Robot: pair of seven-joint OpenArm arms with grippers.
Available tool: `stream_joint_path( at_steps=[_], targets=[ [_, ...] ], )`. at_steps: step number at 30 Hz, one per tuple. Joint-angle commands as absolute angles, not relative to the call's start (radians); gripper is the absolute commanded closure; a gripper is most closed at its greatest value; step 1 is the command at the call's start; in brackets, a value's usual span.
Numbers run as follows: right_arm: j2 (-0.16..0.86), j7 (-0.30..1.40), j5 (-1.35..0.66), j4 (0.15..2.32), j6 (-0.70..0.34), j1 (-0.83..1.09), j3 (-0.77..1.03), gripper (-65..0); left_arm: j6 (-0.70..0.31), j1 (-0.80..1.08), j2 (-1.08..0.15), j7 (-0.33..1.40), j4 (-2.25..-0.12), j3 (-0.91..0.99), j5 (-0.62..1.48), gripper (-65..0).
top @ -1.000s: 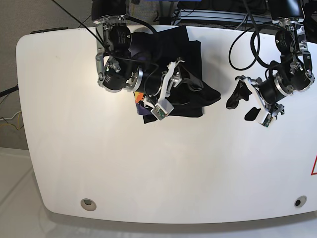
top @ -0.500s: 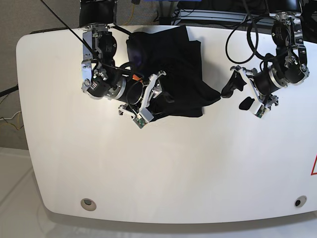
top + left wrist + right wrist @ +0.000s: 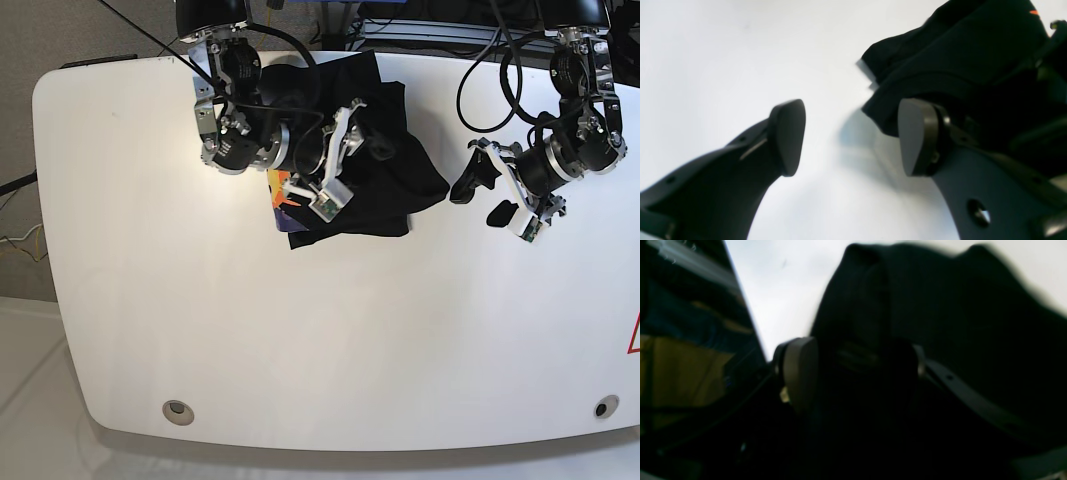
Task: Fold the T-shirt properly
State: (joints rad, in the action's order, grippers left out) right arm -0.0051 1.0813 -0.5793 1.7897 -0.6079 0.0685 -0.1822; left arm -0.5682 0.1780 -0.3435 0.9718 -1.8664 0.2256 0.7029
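The black T-shirt [image 3: 400, 190] lies bunched at the back middle of the white table [image 3: 300, 340]. A bit of orange print [image 3: 283, 193] shows at its left edge. My right gripper [image 3: 348, 165] is above the shirt's left half. In the right wrist view this gripper [image 3: 860, 373] has its fingers set wide apart, with dark cloth [image 3: 940, 323] below and beyond them; only one pad [image 3: 800, 373] shows. My left gripper [image 3: 480, 200] hovers open just right of the shirt's right tip. Between its fingers [image 3: 850, 136] is bare table, with the cloth [image 3: 957, 60] just beyond.
Cables and dark equipment [image 3: 430, 25] crowd the table's far edge. Two round holes sit near the front corners [image 3: 179, 410] [image 3: 601, 408]. A red mark [image 3: 633, 335] shows at the right edge. Past the far edge, the right wrist view shows dark clutter [image 3: 680, 340].
My right arm shifted a little left over the shirt, then came back, and the orange print shows again. My left gripper shifted slightly and stays open beside the shirt's tip.
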Motion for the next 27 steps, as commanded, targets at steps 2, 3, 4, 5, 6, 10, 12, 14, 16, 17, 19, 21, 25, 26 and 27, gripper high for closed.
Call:
stream_joint_path(
  at_steps=[2,3,4,5,6,10,12,14,16,17,19,21,25,26,27],
  targets=[
    [0.005,1.049,-0.592,1.812,-0.604,0.064,-0.151,-33.9,-0.567,0.166,-0.358,0.947,-1.884,0.234,0.722,-40.9],
    [0.010,1.045,-0.592,1.819,-0.605,0.075,-0.142,-33.9,-0.567,0.165,-0.360,0.949,-1.887,0.235,0.726,-41.0],
    [0.011,1.044,-0.594,1.821,-0.607,0.075,-0.138,-33.9,-0.567,0.164,-0.360,0.947,-1.887,0.234,0.725,-41.1],
    [0.013,1.044,-0.595,1.824,-0.608,0.074,-0.135,-33.9,-0.567,0.162,-0.361,0.946,-1.887,0.234,0.725,-41.1],
    [0.014,1.042,-0.595,1.826,-0.610,0.074,-0.133,-33.8,-0.566,0.162,-0.362,0.946,-1.888,0.232,0.725,-41.2],
    [0.018,1.028,-0.588,1.826,-0.616,0.068,-0.124,-33.2,-0.565,0.162,-0.365,0.942,-1.893,0.212,0.724,-41.2],
    [0.018,1.011,-0.572,1.815,-0.621,0.063,-0.119,-32.2,-0.563,0.164,-0.366,0.939,-1.899,0.188,0.722,-41.3],
    [0.014,0.990,-0.542,1.785,-0.626,0.049,-0.114,-30.2,-0.559,0.171,-0.362,0.940,-1.915,0.145,0.717,-41.4],
    [0.007,0.961,-0.490,1.739,-0.629,0.030,-0.112,-26.4,-0.555,0.181,-0.358,0.940,-1.933,0.098,0.714,-41.6],
    [0.006,0.942,-0.458,1.713,-0.630,0.020,-0.115,-24.1,-0.555,0.185,-0.357,0.938,-1.939,0.080,0.713,-41.7],
    [0.003,0.899,-0.390,1.651,-0.633,-0.005,-0.120,-18.3,-0.549,0.195,-0.356,0.933,-1.951,0.041,0.711,-41.7],
    [0.001,0.860,-0.326,1.595,-0.635,-0.033,-0.128,-12.6,-0.548,0.206,-0.357,0.921,-1.959,0.012,0.712,-41.9],
    [0.025,0.787,-0.136,1.487,-0.628,-0.098,-0.142,-7.6,-0.539,0.221,-0.358,0.870,-1.956,-0.049,0.706,-42.3],
    [0.031,0.782,-0.116,1.484,-0.621,-0.102,-0.144,-9.0,-0.538,0.223,-0.359,0.864,-1.955,-0.056,0.705,-42.4],
    [0.037,0.777,-0.096,1.481,-0.614,-0.107,-0.146,-10.3,-0.537,0.226,-0.359,0.857,-1.953,-0.062,0.704,-42.5]
  ],
)
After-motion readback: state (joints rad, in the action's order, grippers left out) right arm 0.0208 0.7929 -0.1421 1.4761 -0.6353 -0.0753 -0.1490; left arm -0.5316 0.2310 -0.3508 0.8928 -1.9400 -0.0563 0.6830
